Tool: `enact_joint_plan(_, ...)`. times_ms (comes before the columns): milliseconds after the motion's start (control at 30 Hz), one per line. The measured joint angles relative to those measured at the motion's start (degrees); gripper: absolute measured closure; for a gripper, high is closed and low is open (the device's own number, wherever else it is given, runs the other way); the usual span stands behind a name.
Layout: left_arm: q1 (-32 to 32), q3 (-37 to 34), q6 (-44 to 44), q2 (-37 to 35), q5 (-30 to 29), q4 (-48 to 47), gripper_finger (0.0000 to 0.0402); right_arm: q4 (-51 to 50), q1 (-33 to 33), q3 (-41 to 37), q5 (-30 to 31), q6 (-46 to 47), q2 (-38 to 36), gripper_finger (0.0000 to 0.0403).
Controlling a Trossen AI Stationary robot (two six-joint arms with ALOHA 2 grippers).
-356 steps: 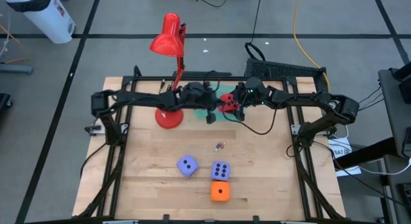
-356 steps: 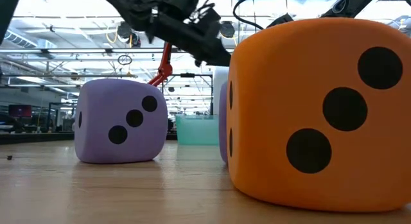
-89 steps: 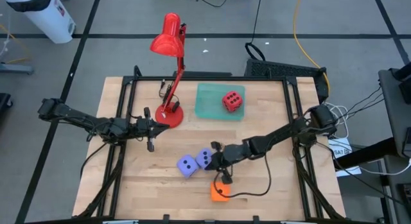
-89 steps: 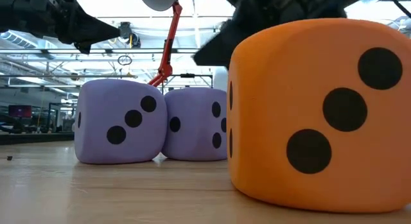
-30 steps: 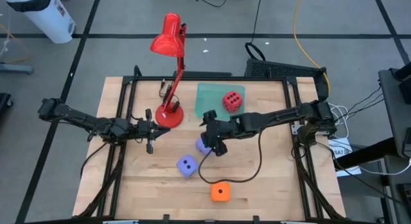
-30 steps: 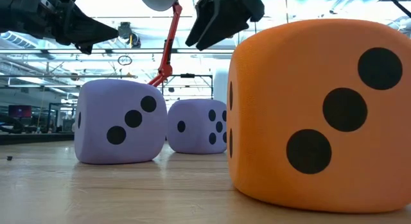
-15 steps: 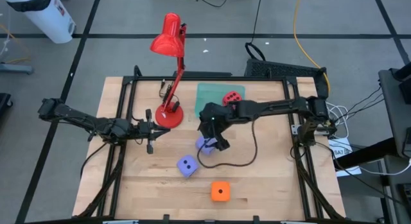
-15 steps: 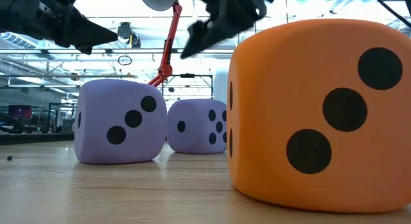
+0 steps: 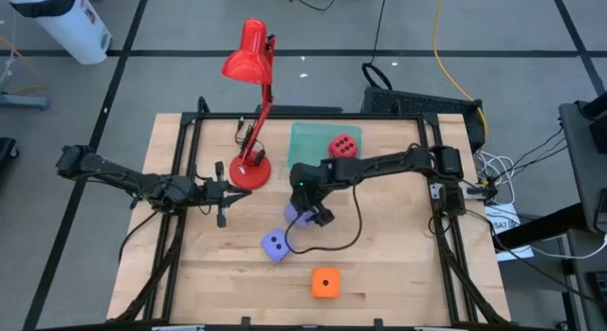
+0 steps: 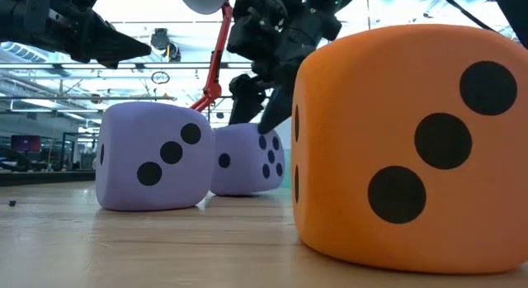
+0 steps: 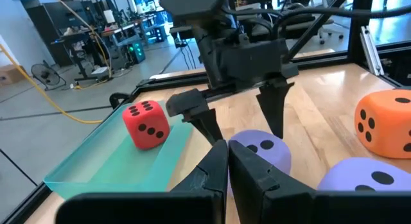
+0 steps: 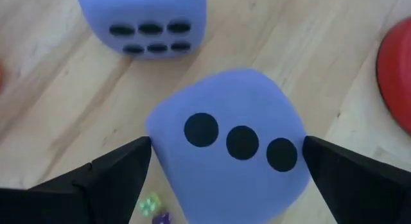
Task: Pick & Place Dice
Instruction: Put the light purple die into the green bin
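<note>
With our right gripper (image 9: 305, 213) spread wide over the lavender die (image 9: 300, 215) at desk centre, five o'clock of the lamp (image 9: 248, 170), we should descend squarely before squeezing, while our left gripper (image 9: 220, 192), pressed together, waits at nine o'clock.

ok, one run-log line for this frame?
right gripper: open, straddling lavender die | left gripper: shut, waiting by lamp base | red die: in tray
</note>
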Motion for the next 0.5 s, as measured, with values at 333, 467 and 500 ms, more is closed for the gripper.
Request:
enact_joint_plan(333, 0.00, 0.00, -0.13, 0.00, 0.05, 0.01, 0.0376, 0.71, 1.81, -0.07, 1.91, -2.22, -1.32, 0.0005)
enact_joint_plan(467, 0.00, 0.00, -0.13, 0.00, 0.05, -0.01, 0.0376, -0.01, 2.62, -0.11, 2.74, -7.31, -1.31, 0.0005)
enact_joint_plan(500, 0.00, 0.00, -0.13, 0.02, 0.06, -0.04, 0.0376, -0.54, 2.73, -0.11, 2.78, -9.51, -1.35, 0.0005)
